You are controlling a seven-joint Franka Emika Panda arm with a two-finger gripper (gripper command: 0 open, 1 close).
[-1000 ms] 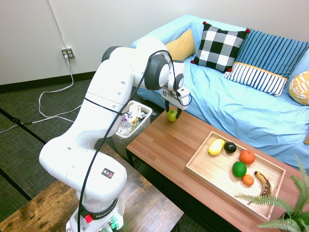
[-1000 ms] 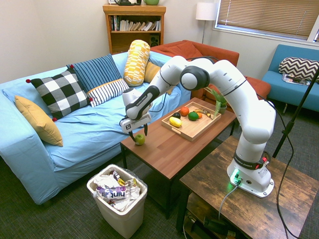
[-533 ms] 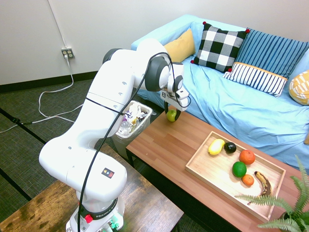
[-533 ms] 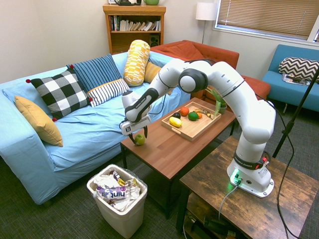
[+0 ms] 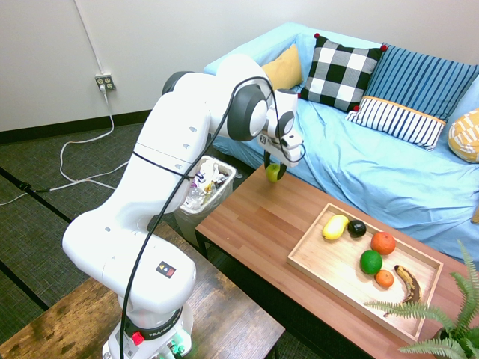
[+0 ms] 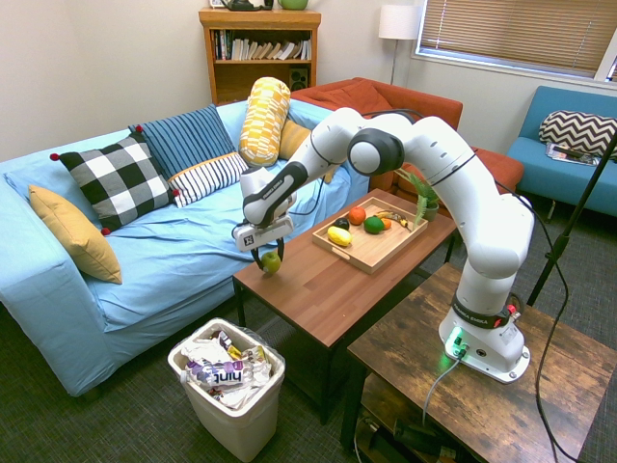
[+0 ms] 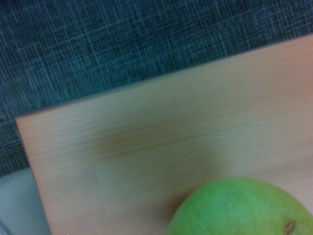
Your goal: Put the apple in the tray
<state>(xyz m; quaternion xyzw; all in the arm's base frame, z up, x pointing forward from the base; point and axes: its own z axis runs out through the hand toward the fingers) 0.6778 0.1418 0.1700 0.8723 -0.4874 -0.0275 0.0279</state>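
Since the earlier frame, the tool and the apple have shifted a little together, the fruit now sitting slightly higher.

First exterior view: the tool (image 5: 274, 172) is clamped on the green apple (image 5: 273, 177), which hangs between its fingers near the end of the wood-plank table (image 5: 251, 224). The light-wood tray (image 5: 335, 259) lies to the picture's lower right of the tool, well apart from it, with a lemon (image 5: 335, 227) on the side nearest the tool. The step in hand looks to be the lift, just begun. The next move calls for a little more height, to clear the tray's raised side, then a carry along the table and a gentle lowering beside the lemon. The robot's base, away from the tool, reads "FRANKA", the rest unclear; above it is a warning label (image 5: 166, 268), its print too small to read.

Second exterior view: the apple appears just above the table, in the tool's grip. In the waste bin (image 6: 198, 417) below the tool, a bottle (image 6: 214, 373) reads "hint", upside down.

Wrist view: the apple's stem dimple shows; no writing is visible.
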